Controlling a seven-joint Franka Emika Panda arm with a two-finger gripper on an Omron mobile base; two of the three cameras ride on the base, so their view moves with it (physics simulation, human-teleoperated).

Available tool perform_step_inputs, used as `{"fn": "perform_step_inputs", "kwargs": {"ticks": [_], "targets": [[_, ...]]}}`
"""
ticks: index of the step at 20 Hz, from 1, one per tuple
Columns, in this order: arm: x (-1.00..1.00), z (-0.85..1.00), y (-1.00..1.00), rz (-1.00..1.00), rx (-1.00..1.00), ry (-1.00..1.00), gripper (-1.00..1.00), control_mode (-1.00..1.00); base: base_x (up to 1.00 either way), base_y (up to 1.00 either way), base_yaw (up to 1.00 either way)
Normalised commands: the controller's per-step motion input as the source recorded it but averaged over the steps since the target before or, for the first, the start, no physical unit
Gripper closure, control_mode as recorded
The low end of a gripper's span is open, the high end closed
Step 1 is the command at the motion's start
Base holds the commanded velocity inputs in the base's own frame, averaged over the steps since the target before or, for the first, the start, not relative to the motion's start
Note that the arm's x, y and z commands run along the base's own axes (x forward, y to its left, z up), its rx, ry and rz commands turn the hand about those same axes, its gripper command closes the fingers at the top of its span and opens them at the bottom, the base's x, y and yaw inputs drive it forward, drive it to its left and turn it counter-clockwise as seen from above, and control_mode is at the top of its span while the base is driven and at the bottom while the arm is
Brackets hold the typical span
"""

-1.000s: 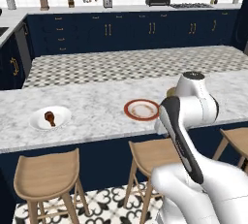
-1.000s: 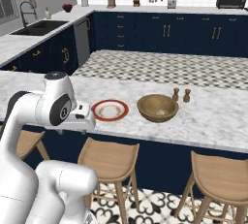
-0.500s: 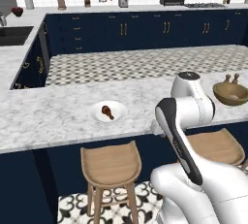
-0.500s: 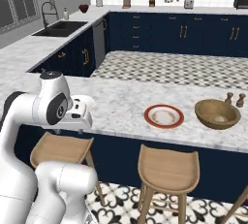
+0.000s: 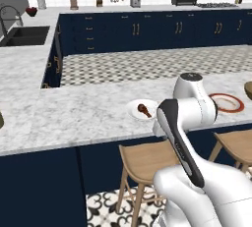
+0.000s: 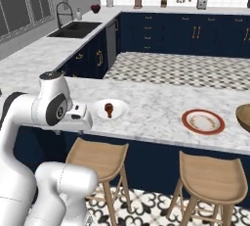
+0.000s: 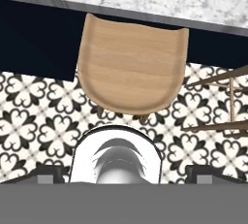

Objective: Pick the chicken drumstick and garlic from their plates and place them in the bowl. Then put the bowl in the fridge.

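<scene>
two plates, one drumstick, two stools.

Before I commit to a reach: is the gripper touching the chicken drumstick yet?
Apart. The right base view shows the chicken drumstick lying alone on the white plate, with nothing touching it.

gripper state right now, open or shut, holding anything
gripper: open, holding nothing; it points down at a wooden stool.
</scene>
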Motion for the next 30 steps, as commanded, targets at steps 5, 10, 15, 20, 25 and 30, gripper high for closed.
{"fn": "perform_step_inputs", "kwargs": {"ticks": [5, 10, 15, 20, 25, 30], "targets": [[0.0, 0.0, 0.0, 0.0, 0.0, 0.0, -1.0, 1.0, 0.45, 0.12, 0.0], [0.0, 0.0, 0.0, 0.0, 0.0, 0.0, -1.0, 1.0, 0.66, 0.0, 0.0], [0.45, 0.0, 0.0, 0.0, 0.0, -0.01, -1.0, -1.0, 0.1, 0.0, 0.0], [0.94, 0.0, 0.0, 0.0, -0.01, -0.01, -1.0, -1.0, 0.0, 0.0, 0.0], [1.0, 0.0, -0.17, 0.0, 0.0, 0.0, -1.0, -1.0, 0.0, 0.0, 0.0], [1.0, 0.0, -0.25, 0.0, 0.0, 0.02, -1.0, -1.0, 0.0, 0.0, 0.0]]}}
